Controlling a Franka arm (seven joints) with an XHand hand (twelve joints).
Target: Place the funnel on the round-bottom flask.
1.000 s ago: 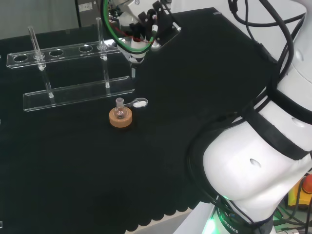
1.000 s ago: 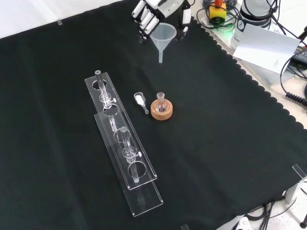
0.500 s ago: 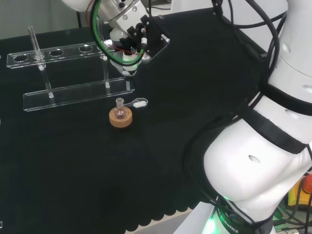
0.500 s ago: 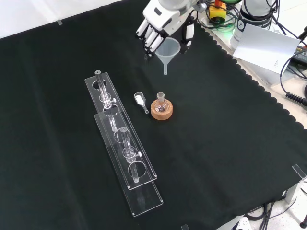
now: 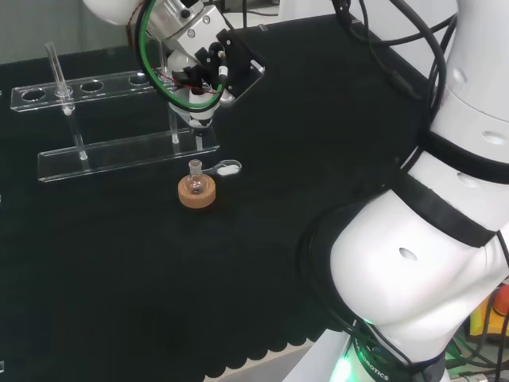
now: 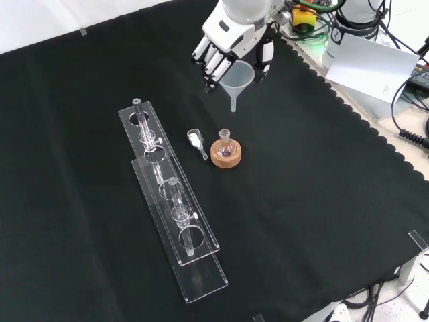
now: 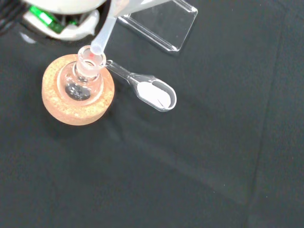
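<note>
Front view: my fingers [image 6: 213, 59] curl around the funnel [image 6: 236, 75], its stem pointing down from them. The flask [image 6: 225, 143] sits in its cork ring [image 6: 226, 155] on the bench, below my fingers, apart from the stem.

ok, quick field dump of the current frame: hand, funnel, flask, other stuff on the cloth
hand: shut on the funnel, above the cloth
funnel: upright, stem down, not yet in the flask neck
round-bottom flask: upright on cork ring
scoop: lying beside the ring, white powder in its bowl
tube rack: clear, left of the flask in the front view
</note>
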